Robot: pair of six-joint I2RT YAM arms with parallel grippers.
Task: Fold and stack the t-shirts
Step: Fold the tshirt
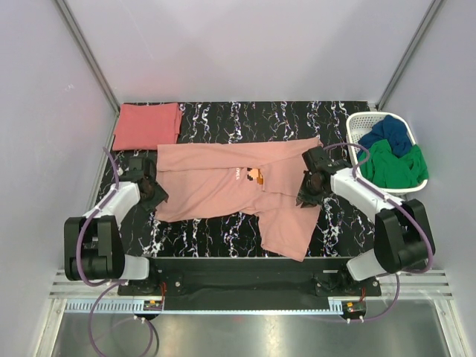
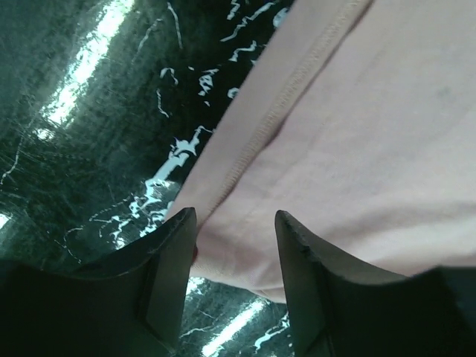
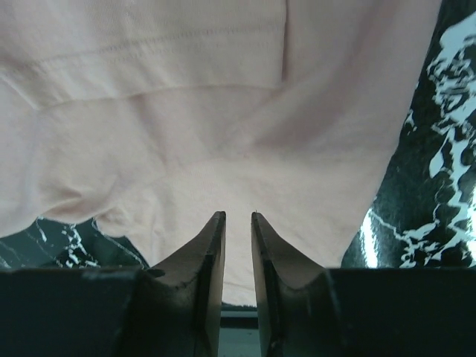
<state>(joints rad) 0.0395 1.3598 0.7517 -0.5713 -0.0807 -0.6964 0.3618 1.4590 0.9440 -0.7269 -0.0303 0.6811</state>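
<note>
The pale salmon-pink t-shirt lies partly folded across the middle of the black marble table, a small orange mark near its centre. A coral-red t-shirt sits folded at the back left corner. My left gripper is low at the pink shirt's left edge; in the left wrist view it stands open with a hemmed corner of the shirt lying loosely between the fingers. My right gripper is at the shirt's right edge; its jaws stand nearly together over the cloth, and whether cloth is pinched does not show.
A white laundry basket at the right holds a blue garment and a green one. Grey walls close in the table on three sides. Both arm bases stand at the near edge.
</note>
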